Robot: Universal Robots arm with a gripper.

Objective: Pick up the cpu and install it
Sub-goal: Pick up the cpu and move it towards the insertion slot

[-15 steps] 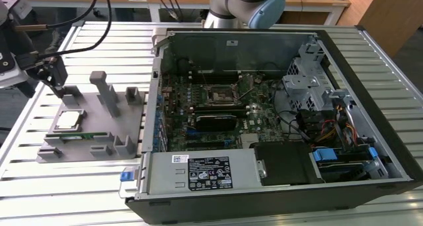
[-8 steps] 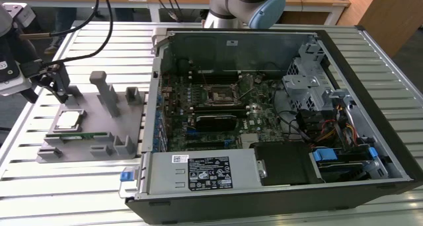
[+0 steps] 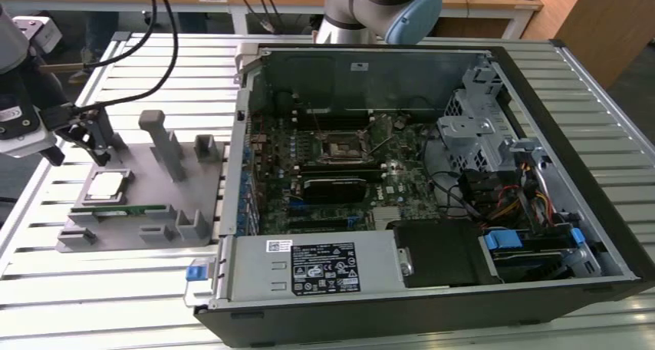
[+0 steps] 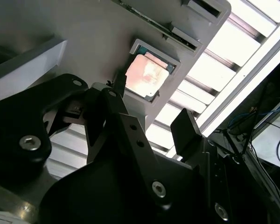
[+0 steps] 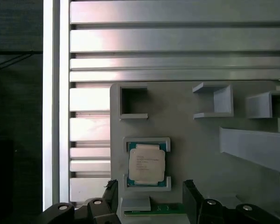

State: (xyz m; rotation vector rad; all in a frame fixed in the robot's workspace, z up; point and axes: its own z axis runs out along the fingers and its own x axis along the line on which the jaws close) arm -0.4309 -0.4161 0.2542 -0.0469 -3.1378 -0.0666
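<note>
1. The slatted aluminium desk [image 3: 123,288] spreads beneath the hand and out to every side of it.
2. An open computer case [image 3: 358,77] lies well apart from the hand, toward the exterior view's right.
3. A grey holder tray [image 3: 133,166] sits directly under the hand.
4. The hand [image 3: 78,154] hangs above the tray, pointing down, with its fingers [image 5: 191,191] spread wide and nothing between them.
5. The cpu [image 5: 147,162] rests in its square pocket just below the hand, untouched.
6. A green memory stick [image 3: 118,209] lies just in front of the cpu in the exterior view.
</note>
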